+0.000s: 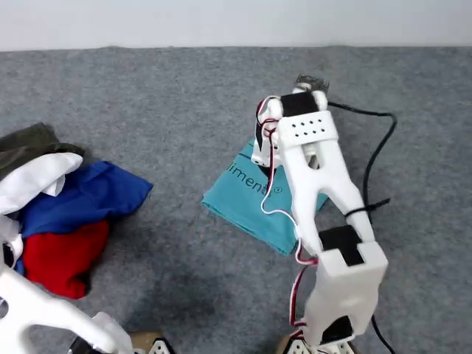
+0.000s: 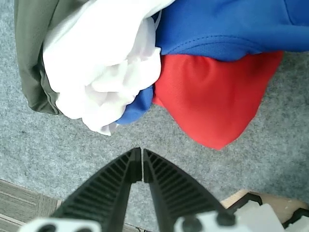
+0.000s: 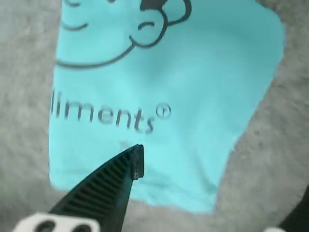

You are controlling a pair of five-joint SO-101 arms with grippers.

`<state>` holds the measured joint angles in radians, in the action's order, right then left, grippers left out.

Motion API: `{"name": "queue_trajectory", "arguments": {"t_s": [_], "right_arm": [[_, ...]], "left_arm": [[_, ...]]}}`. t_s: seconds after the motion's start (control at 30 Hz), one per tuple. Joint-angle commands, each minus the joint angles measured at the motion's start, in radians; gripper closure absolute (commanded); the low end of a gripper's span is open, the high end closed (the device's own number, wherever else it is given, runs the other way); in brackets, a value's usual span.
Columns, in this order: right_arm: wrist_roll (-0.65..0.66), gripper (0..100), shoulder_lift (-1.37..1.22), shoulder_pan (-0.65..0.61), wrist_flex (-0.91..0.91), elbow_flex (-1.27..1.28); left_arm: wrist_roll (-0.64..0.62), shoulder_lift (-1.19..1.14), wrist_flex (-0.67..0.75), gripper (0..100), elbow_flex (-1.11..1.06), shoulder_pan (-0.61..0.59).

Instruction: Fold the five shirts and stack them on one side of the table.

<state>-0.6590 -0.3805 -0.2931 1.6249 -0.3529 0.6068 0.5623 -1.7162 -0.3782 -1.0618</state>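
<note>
Nearest is the left hand (image 2: 143, 164). Its two black fingers are pressed tip to tip with nothing between them, over bare grey counter (image 2: 58, 145) just short of the heap. The tips point at where white and red cloth meet.

The heap sits at the counter's left side, unfolded. The red shirt (image 2: 217, 96) is nearest and the blue shirt (image 2: 231, 24) overlaps it from behind. The white shirt (image 2: 101, 63) is bunched on the blue, and the olive shirt (image 2: 29, 53) is farthest, partly under the white. All four are crumpled, so we call no long axis.

The teal shirt (image 1: 247, 210) lies mid-counter, well apart from the heap. It is folded flat into a rough rectangle, skewed to the counter's edges, with one corner toward the heap. The right arm (image 1: 324, 192) covers part of it in the high view, so we cannot call its long axis.

In the right wrist view its printed face is up, with a line of dark lettering (image 3: 106, 116) across it and a dark line-drawn cartoon (image 3: 140, 24) beyond.

The right hand (image 3: 212, 183) is over this shirt and spread wide. One black finger (image 3: 123, 169) is by the lettering, the other jaw is well apart from it, and nothing is gripped.
</note>
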Motion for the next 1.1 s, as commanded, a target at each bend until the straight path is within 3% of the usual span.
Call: {"name": "queue_trajectory", "arguments": {"t_s": [0.0, 0.23, 0.3, 0.57, 0.63, 0.8, 1.07], "right_arm": [[-0.048, 51.5, -0.059, -0.010, -0.071, -0.003], [-0.084, 52.0, -0.286, -0.010, -0.200, -0.003], [-0.078, 56.4, -0.348, -0.008, -0.234, -0.005], [0.098, 99.8, -0.435, 0.010, -0.193, -0.094], [0.117, 95.6, -0.443, 0.010, -0.168, -0.095], [0.126, 98.8, -0.443, 0.028, -0.125, -0.098], [0.304, 98.9, -0.338, 0.077, -0.044, -0.097]], "left_arm": [[0.009, 0.032, -0.008, 98, 0.039, -0.006], [0.009, 0.032, -0.008, 98, 0.039, -0.006], [0.009, 0.032, -0.008, 98, 0.039, -0.006], [0.006, 0.032, -0.008, 98, 0.038, -0.005], [0.005, 0.032, -0.008, 98, 0.038, -0.002], [0.005, 0.032, -0.008, 98, 0.036, -0.005], [0.005, 0.032, -0.026, 98, 0.016, -0.005]]}}
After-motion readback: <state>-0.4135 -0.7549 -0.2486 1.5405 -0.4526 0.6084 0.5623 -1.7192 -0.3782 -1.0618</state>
